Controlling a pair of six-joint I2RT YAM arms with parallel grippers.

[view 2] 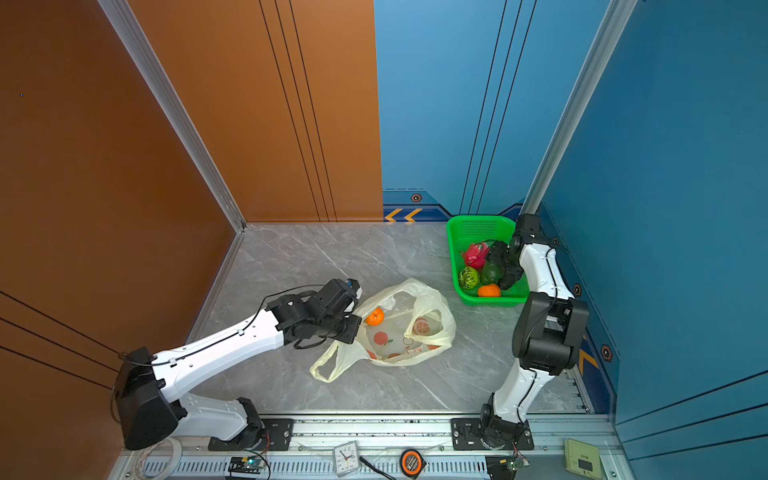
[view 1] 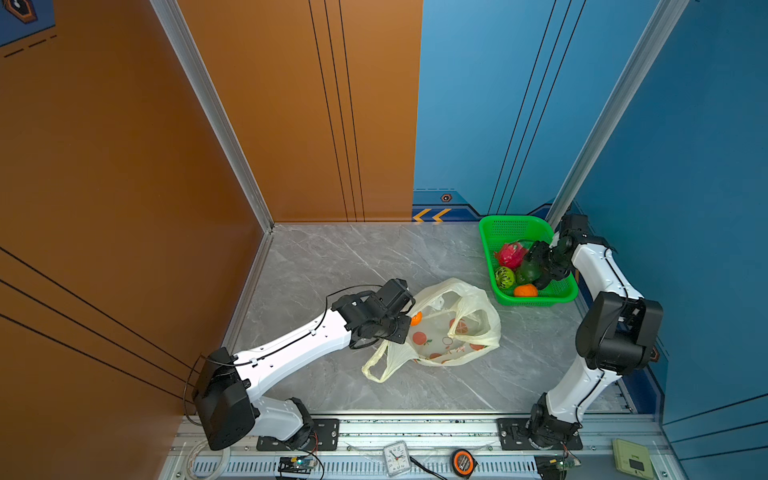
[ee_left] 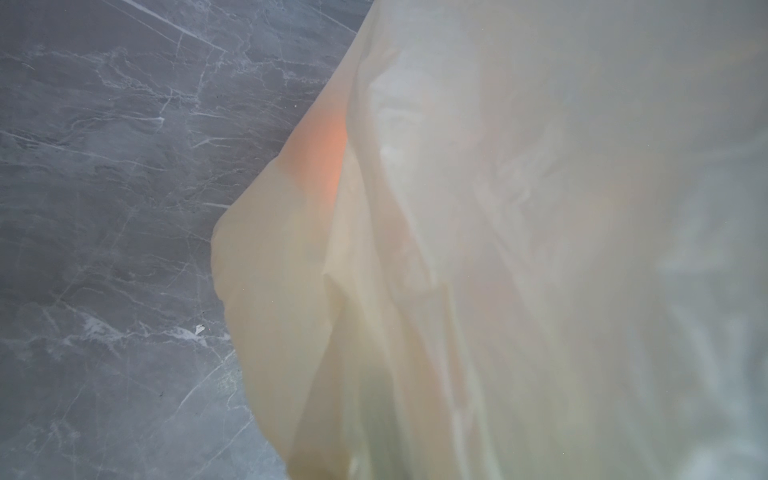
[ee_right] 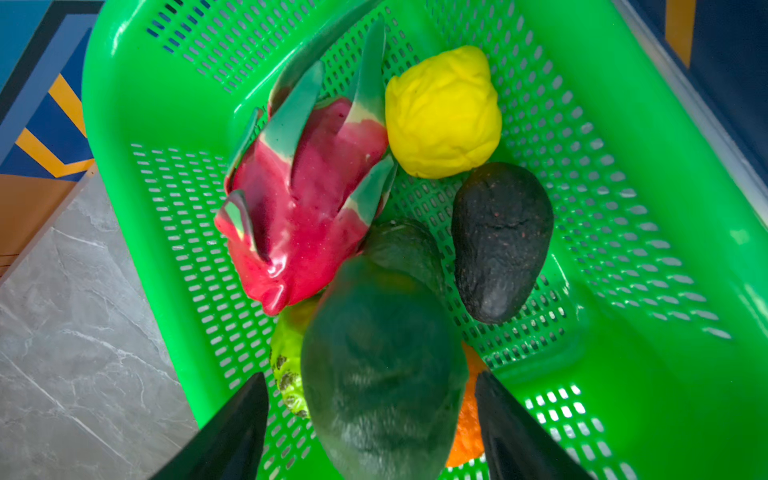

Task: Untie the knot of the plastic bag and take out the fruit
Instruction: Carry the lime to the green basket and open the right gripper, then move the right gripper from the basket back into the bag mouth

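Right claw (ee_right: 370, 376): fingers spread, poised over the green basket (ee_right: 124, 124). 1 dark green fruit (ee_right: 386, 332) sits between them, blurred. A gap shows at one finger; contact at the other cannot be told.

Basket contents, counted in the right wrist view:
- 1 dragon fruit (ee_right: 307, 199)
- 1 yellow fruit (ee_right: 442, 112)
- 1 black avocado (ee_right: 500, 241)
- 1 light green fruit (ee_right: 286, 365)
- 1 orange (ee_right: 467, 419)
- 1 further dark green shape (ee_right: 405, 245), partly hidden

Left claw (view 1: 406, 320): pressed together on the rim of the plastic bag (view 1: 440, 345). The film drapes across the left wrist view, so the fingers are unseen there.

The bag lies on the worktop (view 1: 332, 270) near the basket, on the basket's side toward the left arm. It holds 1 second orange (view 2: 375, 316). It has 2 handle loops (view 1: 376, 368), loose and apart.
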